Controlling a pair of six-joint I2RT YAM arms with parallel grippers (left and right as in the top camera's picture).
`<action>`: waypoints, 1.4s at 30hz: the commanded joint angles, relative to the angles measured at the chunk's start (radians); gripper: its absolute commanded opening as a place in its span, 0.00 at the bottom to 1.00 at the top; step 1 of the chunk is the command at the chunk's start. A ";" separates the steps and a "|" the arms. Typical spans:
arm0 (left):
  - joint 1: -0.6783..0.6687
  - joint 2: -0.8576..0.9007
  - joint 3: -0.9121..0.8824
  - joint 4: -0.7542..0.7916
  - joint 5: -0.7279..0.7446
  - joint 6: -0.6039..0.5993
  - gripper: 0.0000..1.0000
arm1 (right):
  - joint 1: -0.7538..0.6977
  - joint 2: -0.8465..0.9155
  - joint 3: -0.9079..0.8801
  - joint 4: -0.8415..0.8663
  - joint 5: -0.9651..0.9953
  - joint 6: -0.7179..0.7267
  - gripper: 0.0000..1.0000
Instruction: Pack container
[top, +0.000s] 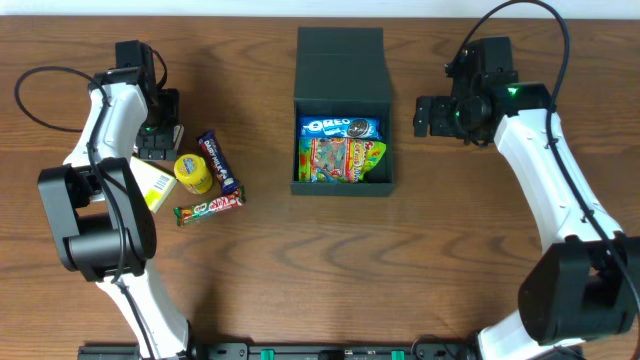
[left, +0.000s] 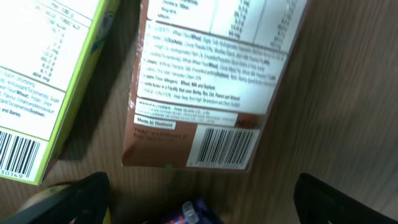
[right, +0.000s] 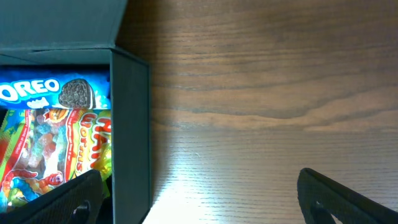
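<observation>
Between my two pincers, seen from overhead, sits the container (top: 340, 65). It is a dark teal-green matte box with its flap lid open, and an Oreo packet (top: 340, 127) and a gummy bag (top: 340, 162) lie inside. My left pincer (top: 156, 148) points down, well apart from the box, with the arm folded at the elbow. A yellow tub (top: 193, 172), a blue bar (top: 220, 163), a red-and-green bar (top: 210, 207) and a yellow carton (top: 155, 187) lie just beside it. My right pincer (top: 422, 116) faces the box's side wall, near but apart, with the arm stretched long from its base.

Through my left wrist camera, my fingers (left: 81, 196) stand wide apart and grip nothing. A brown packet (left: 205, 81) lies flat on the table (left: 336, 112) ahead of them, with the yellow carton to its left.

Through my right wrist camera, both fingers (right: 348, 196) are spread wide and empty. The box's wall stands by the left-hand finger, and the snacks show behind it.
</observation>
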 joint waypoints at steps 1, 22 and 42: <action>0.007 -0.015 -0.004 -0.003 -0.065 -0.047 0.95 | -0.003 -0.001 0.006 -0.003 0.007 -0.008 0.99; 0.077 0.011 -0.004 0.080 0.027 0.211 0.96 | -0.003 -0.001 0.006 0.000 -0.002 -0.007 0.99; 0.089 0.118 0.154 -0.049 0.065 0.297 0.96 | -0.003 -0.001 0.006 0.000 -0.012 -0.007 0.99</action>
